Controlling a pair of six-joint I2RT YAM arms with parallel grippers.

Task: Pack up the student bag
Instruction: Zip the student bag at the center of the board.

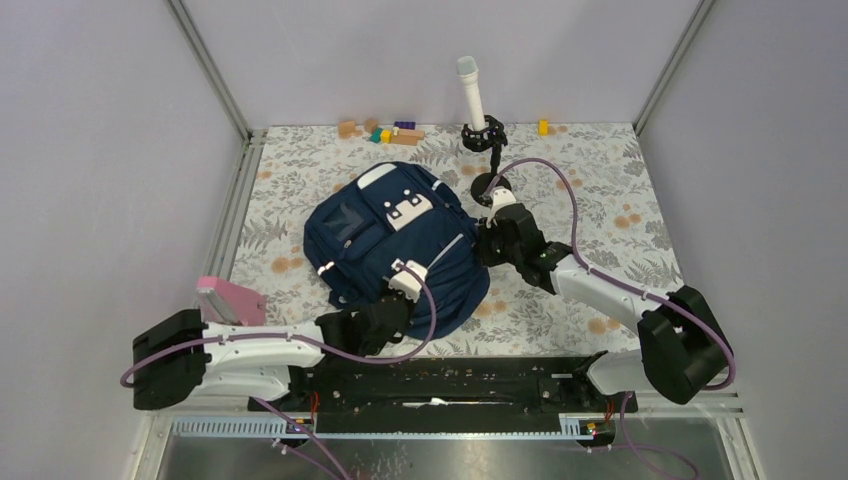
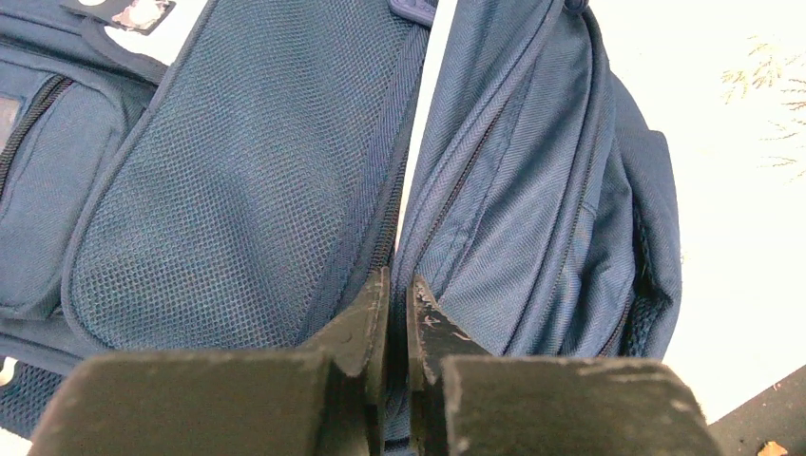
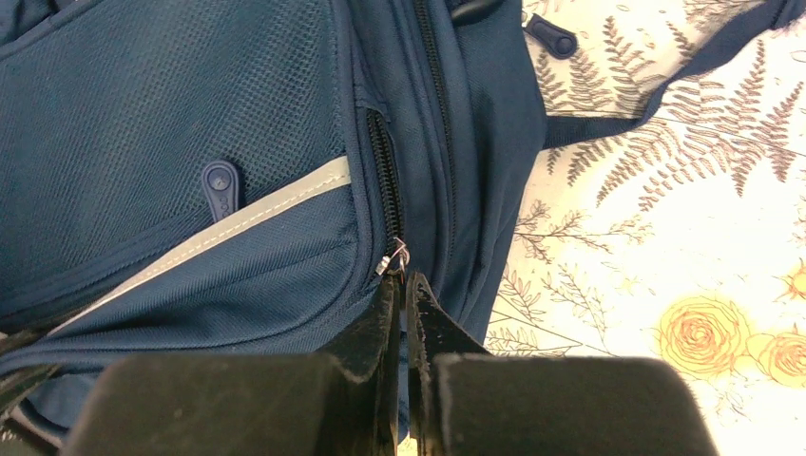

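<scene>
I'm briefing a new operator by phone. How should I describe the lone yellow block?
Start at the navy bag mid-table, then look to the white microphone standing behind it. The yellow block lies right of it at the far edge, alone; the other blocks cluster left of the microphone.

Light was even and diffuse in the top view, with soft shadows. In the left wrist view the bench (image 2: 751,218) glared near white, and the weave of the bag (image 2: 238,190) was sharp.
</scene>
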